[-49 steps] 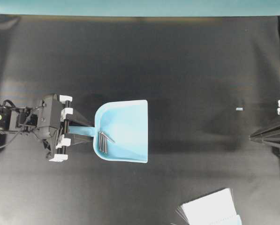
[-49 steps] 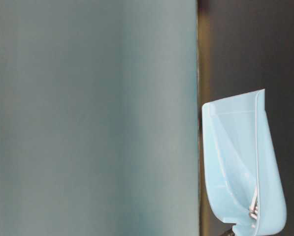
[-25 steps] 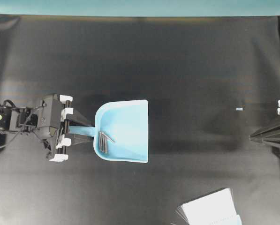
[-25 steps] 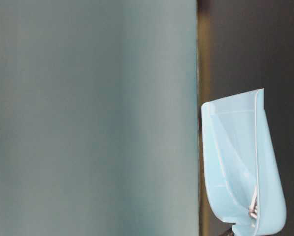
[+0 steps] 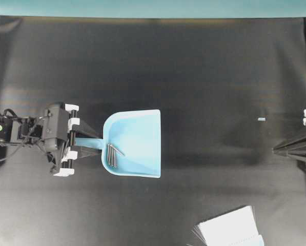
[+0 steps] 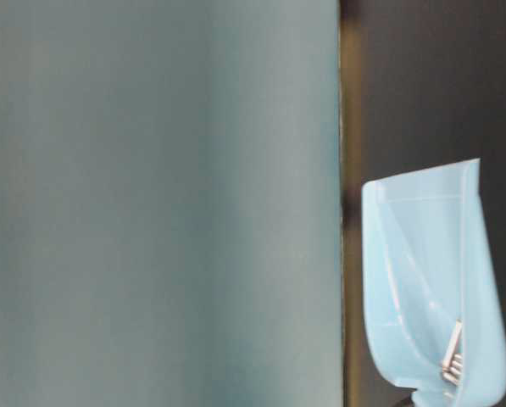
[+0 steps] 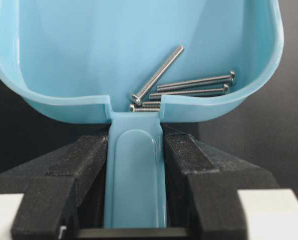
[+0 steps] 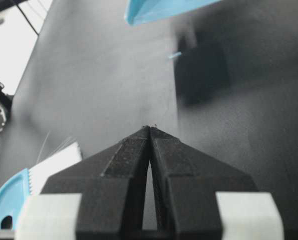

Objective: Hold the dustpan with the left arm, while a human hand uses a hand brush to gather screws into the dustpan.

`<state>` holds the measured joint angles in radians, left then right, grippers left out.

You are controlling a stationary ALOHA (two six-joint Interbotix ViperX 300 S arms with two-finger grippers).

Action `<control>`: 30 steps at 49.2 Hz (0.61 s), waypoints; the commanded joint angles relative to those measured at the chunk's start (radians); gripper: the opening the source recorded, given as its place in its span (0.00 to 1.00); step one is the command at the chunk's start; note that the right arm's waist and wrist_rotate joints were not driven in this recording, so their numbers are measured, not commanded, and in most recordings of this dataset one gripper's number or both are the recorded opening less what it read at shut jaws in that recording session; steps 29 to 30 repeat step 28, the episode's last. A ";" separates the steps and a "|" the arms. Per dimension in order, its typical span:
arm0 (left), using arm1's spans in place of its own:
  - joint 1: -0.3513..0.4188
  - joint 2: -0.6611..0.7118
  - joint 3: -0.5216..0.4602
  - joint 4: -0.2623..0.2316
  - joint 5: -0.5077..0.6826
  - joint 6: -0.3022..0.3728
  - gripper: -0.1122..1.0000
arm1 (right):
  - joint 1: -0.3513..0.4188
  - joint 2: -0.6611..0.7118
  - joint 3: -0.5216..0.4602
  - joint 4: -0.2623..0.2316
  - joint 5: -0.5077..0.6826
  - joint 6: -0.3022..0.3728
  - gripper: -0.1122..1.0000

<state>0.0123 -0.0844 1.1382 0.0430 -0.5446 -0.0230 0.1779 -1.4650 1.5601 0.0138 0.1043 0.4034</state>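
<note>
We are gripping the dustpan [image 5: 135, 142] by its flat handle with our left gripper [image 5: 89, 145], both black fingers [image 7: 79, 165] pressing against the handle's sides. The pan is sitting left of the middle of the black table [image 5: 204, 72], with the screws [image 7: 188, 82] lying bunched at its back wall by the handle. The hand brush [image 5: 229, 228] is lying at the table's near edge, well apart. Our right gripper [image 8: 149, 129] is resting closed at the right edge, with a tiny pale blue speck [image 5: 261, 119] near it.

Glossy plastic dustpan [image 7: 139, 45], shiny metal screws [image 7: 188, 85], matt table [image 5: 204, 66].
</note>
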 commanded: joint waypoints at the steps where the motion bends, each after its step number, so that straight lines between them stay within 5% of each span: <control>1: 0.003 0.002 -0.025 0.003 0.034 0.006 0.36 | 0.000 0.005 -0.009 0.002 -0.005 0.000 0.10; 30: 0.002 0.043 -0.031 0.003 0.035 0.008 0.36 | 0.000 0.006 -0.009 0.002 -0.005 0.000 0.10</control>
